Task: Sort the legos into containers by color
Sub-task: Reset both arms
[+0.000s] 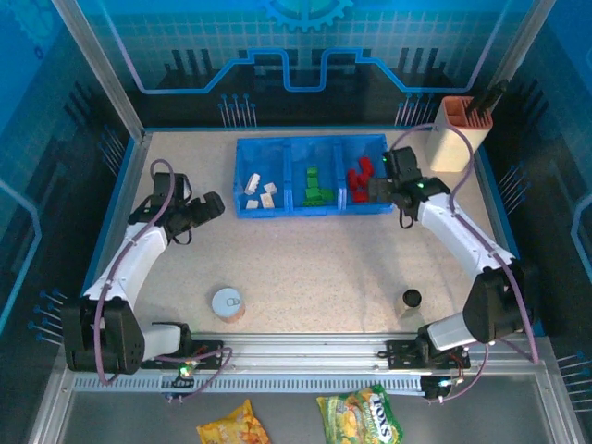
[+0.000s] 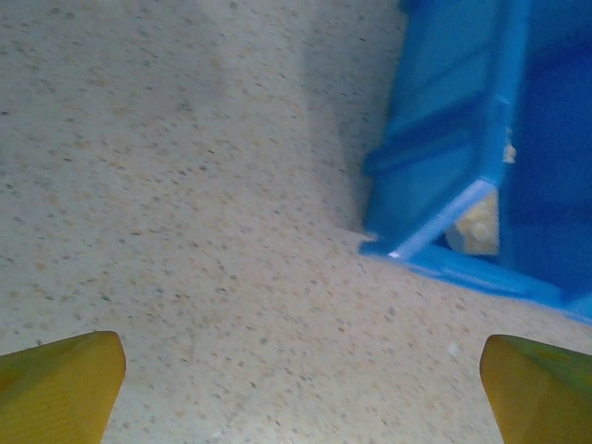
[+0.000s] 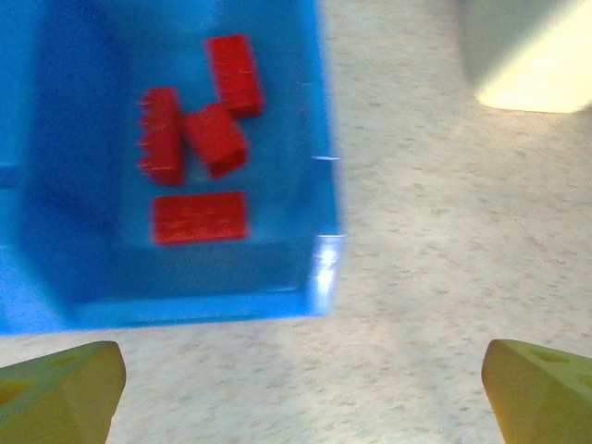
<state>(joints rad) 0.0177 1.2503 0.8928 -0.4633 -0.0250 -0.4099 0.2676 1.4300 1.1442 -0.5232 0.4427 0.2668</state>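
While left gripper (image 1: 215, 207) and right gripper (image 1: 376, 191) gape wide, empty, blue bin (image 1: 305, 212) holds cream bricks (image 1: 261, 191) left, green bricks (image 1: 317, 188) middle, red bricks (image 1: 361, 172) right, open table (image 1: 314, 268) before it.

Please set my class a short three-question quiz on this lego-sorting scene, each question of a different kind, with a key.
1. True or false: the red legos lie in the compartment of the blue bin nearest the right gripper.
2. Which colour fills the middle compartment? A red, B green, C cream.
3. How many red legos does the right wrist view show?
Key: 1 true; 2 B, the green legos; 3 four.
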